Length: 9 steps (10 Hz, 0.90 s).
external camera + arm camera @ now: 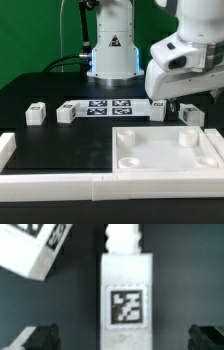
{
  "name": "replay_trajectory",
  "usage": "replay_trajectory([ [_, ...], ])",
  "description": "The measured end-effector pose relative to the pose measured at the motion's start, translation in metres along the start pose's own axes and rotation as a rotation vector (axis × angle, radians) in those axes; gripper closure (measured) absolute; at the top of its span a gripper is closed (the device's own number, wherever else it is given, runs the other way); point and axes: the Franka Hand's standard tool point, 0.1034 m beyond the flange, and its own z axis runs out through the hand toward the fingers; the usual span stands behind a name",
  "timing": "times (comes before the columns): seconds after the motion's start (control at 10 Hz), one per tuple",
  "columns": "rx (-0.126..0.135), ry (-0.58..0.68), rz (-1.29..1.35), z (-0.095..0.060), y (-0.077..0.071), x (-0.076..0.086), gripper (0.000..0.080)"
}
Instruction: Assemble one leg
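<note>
Tool [120, 338] centred over leg [127, 286] (jaws spread)

Locate the marker board [107, 107] lying flat on the black table [60, 145]. You find the white panel [160, 150] nearer the camera, toward the exterior view's right, sockets up. A white rail [60, 185] borders the table's front edge.

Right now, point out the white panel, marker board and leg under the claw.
white panel [165, 155], exterior view, flat middle.
marker board [108, 106], exterior view, centre tags.
leg [127, 305], wrist view, its tag.
</note>
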Motion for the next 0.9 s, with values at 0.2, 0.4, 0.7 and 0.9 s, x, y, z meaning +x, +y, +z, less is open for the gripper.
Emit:
replay_trajectory([
  [0.2,0.01,-0.165,-0.007,0.006,-0.002,-0.007,0.015],
  [0.4,0.005,-0.339,-0.013,0.012,-0.003,-0.006,0.015],
  [0.7,0.014,-0.426,-0.023,0.025,0.001,-0.002,0.015],
  [0.9,0.016,-0.427,-0.033,0.027,0.0,-0.004,0.015],
])
